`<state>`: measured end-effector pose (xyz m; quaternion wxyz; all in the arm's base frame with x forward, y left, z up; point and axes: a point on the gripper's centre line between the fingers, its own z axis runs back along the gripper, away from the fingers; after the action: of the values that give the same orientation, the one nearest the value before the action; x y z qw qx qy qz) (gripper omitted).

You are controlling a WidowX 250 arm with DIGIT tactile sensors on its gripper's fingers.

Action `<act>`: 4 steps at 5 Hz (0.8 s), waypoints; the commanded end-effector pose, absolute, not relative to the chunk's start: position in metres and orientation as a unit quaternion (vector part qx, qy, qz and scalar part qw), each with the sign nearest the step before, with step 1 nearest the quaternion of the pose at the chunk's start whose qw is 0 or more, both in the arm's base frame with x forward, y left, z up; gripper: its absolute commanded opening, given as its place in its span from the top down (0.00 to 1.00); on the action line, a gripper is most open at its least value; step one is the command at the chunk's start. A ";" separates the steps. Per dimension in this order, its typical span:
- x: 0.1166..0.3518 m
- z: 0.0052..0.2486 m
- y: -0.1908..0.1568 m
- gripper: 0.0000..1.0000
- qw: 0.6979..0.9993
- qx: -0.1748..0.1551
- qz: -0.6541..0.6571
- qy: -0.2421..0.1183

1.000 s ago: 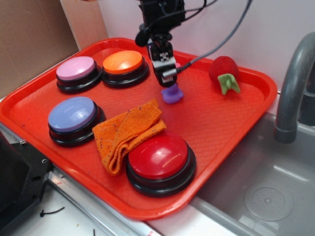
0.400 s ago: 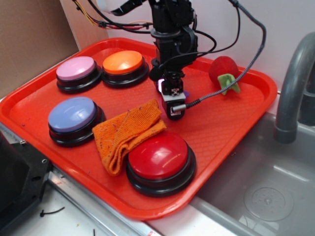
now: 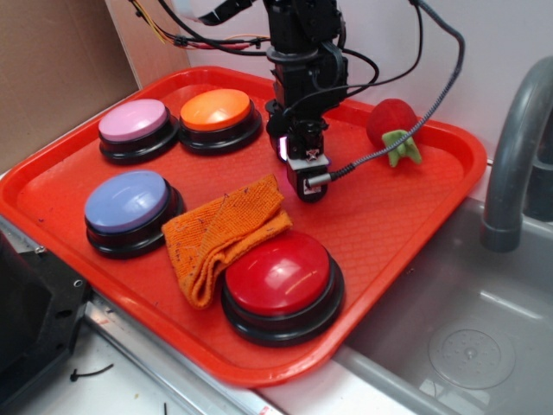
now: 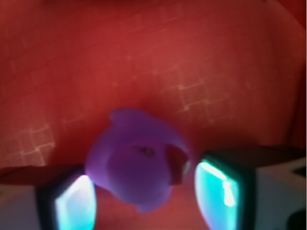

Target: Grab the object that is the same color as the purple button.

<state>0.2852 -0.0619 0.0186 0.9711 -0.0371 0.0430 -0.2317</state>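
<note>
Reaching down onto the red tray point(image 3: 415, 216), the gripper point(image 4: 144, 201) stands with jaws open either side of the purple duck point(image 4: 139, 165), the left finger point(image 4: 72, 201) touching it.

Small purple duck point(image 4: 136, 163), blurred, seemingly upright on red tray, between fingers point(image 4: 74, 201)

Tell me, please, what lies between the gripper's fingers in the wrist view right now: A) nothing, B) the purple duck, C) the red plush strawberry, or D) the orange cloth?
B: the purple duck sits between the fingers of the gripper, over the red tray.
</note>
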 end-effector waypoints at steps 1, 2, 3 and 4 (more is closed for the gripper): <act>0.294 0.031 -0.062 1.00 0.977 -0.031 -0.213 0.016; 0.294 0.056 -0.059 1.00 0.984 -0.024 -0.178 0.002; 0.290 0.104 -0.049 1.00 0.992 -0.030 -0.124 -0.021; 0.278 0.150 -0.040 1.00 0.997 -0.012 -0.049 -0.055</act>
<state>0.2715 -0.0344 0.1343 0.9988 -0.0106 -0.0154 -0.0445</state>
